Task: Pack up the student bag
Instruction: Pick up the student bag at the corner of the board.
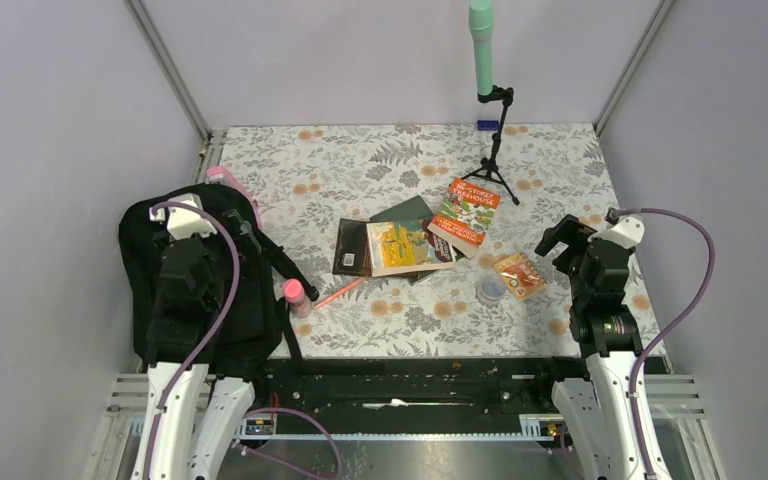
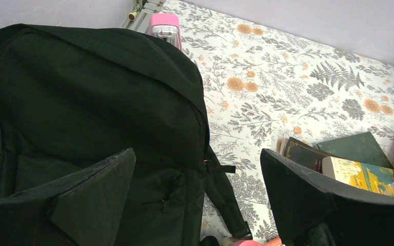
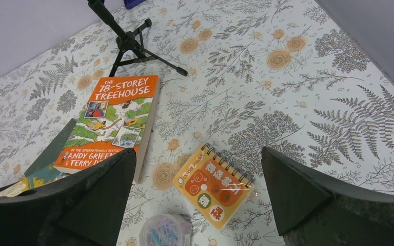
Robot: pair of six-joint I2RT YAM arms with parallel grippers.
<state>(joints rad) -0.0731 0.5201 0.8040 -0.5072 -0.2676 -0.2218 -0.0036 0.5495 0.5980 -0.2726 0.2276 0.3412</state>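
Note:
The student bag [image 1: 250, 300], large, black and soft, lies flat at the table's left edge, straps trailing right. In the left wrist view the bag [image 2: 92, 102] fills the left half. My left gripper [image 2: 197, 151] hovers over the bag's right edge, open and holding nothing. At the right side of the table my right gripper [image 1: 557, 240] is open too. In its wrist view the gripper [image 3: 198, 149] hangs above a small orange spiral notebook [image 3: 213, 187] and touches nothing.
Books lie mid-table: an orange Treehouse book [image 1: 465, 210], a yellow one [image 1: 400, 247], a dark green one [image 1: 405, 210]. A pink bottle [image 1: 297, 297] and a salmon-pink pen [image 1: 338, 293] sit beside the bag. A tub of clips [image 1: 491, 289] is near the notebook. A tripod [image 1: 495, 150] stands behind.

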